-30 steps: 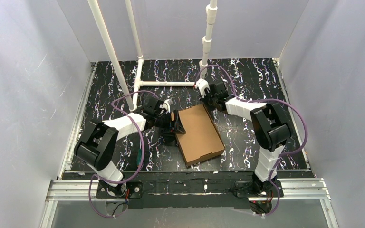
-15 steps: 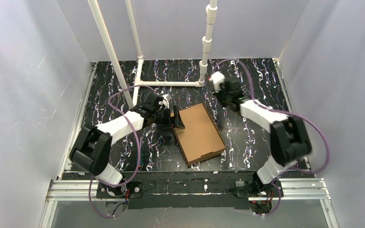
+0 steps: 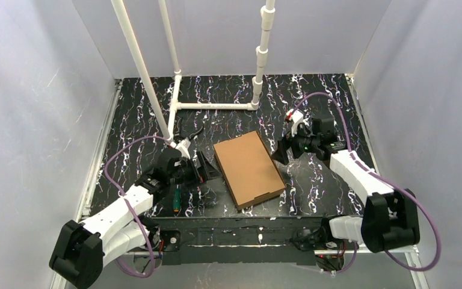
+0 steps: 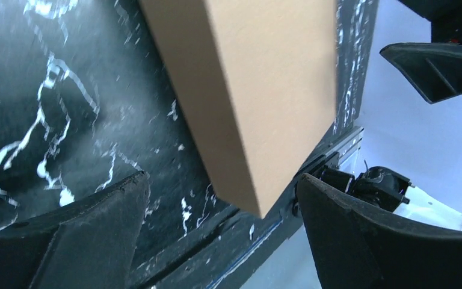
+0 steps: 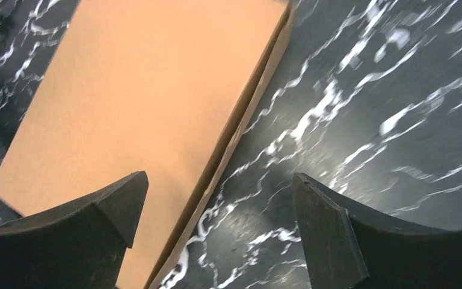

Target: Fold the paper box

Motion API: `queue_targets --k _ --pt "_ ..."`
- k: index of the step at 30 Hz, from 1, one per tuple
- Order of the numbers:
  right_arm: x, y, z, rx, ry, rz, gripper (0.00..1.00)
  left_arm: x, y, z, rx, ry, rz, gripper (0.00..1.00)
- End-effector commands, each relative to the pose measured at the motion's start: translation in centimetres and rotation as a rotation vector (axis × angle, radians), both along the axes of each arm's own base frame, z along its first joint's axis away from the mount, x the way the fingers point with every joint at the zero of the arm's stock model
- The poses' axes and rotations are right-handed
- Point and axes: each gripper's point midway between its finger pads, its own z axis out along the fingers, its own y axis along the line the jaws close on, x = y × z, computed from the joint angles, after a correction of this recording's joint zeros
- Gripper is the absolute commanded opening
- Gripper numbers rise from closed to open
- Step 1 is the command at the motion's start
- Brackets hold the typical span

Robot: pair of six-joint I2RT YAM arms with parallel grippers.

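The paper box (image 3: 248, 168) lies closed and flat on the black, white-veined table (image 3: 313, 96), near the middle. It is turned at an angle, with one short end toward the far side and the other toward the arm bases. The left gripper (image 3: 207, 171) sits low just beside the box's left long side, with its fingers spread apart and grasping nothing. In the left wrist view, the dark fingers (image 4: 90, 241) frame a near corner of the paper box (image 4: 264, 90) without touching it. The right gripper (image 3: 278, 153) is just off the box's right long side, toward its far end, also spread wide and empty. In the right wrist view, its fingers (image 5: 349, 241) stand apart above the table, with the edge of the paper box (image 5: 144, 102) running between them. Beside the left arm lies a small green-and-orange tool (image 3: 175, 200), perhaps a screwdriver, though it is too small to be sure. White pipes (image 3: 213, 106) stand at the back of the table.
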Motion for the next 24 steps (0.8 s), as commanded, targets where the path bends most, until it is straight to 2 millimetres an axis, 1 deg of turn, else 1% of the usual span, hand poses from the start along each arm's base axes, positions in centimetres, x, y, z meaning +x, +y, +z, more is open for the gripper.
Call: queue_targets --k 1,3,6,13,18,20,22,24 --pt "-2.9 1.4 -2.7 0.133 0.218 0.066 0.98 -1.2 -0.9 0.8 -0.103 0.040 0.004 0.88" --pt "-3.1 1.5 -3.5 0.140 0.244 0.062 0.98 -1.3 -1.1 0.7 -0.098 0.043 0.003 0.80" --pt "-3.1 1.6 -4.2 0.143 0.278 0.051 0.97 -1.3 -2.0 0.7 -0.080 0.050 -0.015 0.72" --pt "-3.7 2.4 -5.3 0.178 0.347 0.052 0.87 -0.7 -5.0 -0.2 -0.019 0.066 -0.069 0.70" --pt "-3.7 2.7 -6.6 0.151 0.390 0.037 0.81 -0.1 -6.0 -0.4 -0.009 0.069 -0.071 0.69" --pt "-4.0 3.0 -7.0 0.137 0.407 0.045 0.78 0.1 -6.3 -0.6 -0.004 0.077 -0.074 0.67" --pt "-4.1 3.4 -7.2 0.126 0.411 0.055 0.76 0.1 -6.6 -1.0 0.004 0.092 -0.079 0.63" --pt "-4.1 3.5 -7.2 0.119 0.405 0.063 0.73 0.2 -7.0 -1.3 0.009 0.106 -0.086 0.61"
